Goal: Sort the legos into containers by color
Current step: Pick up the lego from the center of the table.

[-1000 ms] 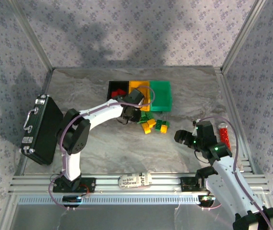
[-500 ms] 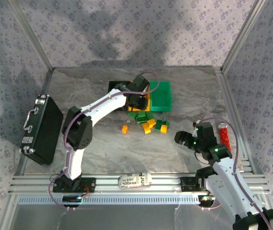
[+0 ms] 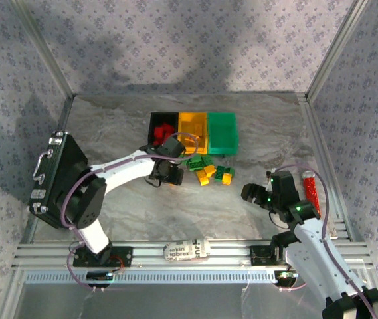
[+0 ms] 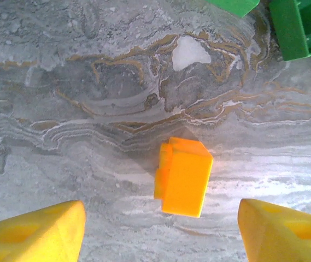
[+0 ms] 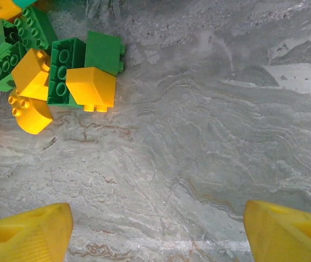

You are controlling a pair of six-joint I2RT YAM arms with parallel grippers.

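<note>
left pincer: spread wide and pinching nothing. In the top view it hangs low over the surface at 7 o'clock from the row of bins, just at 9 o'clock of the loose legos.
orange brick: lies alone on the surface. In the left wrist view it sits toward 12 o'clock of the gap between the two yellow fingertips, touching neither.
right pincer: spread wide with bare surface between its fingers. It stands at 4 o'clock of the surface, well apart from the bins.
loose legos: a tight heap of green and yellow bricks near the middle of the surface, at 6 o'clock of the bins. In the right wrist view they lie toward 10 o'clock.
black bin: the 9 o'clock end of the row, at 12 o'clock of the surface.
red legos: inside the black bin.
orange-yellow bin: the middle of the row, joined to both neighbours.
green bin: the 3 o'clock end of the row.
black case: at 9 o'clock, by the surface's edge.
red cylinder: at 3 o'clock, near the right pincer.
surface: grey marbled.
</note>
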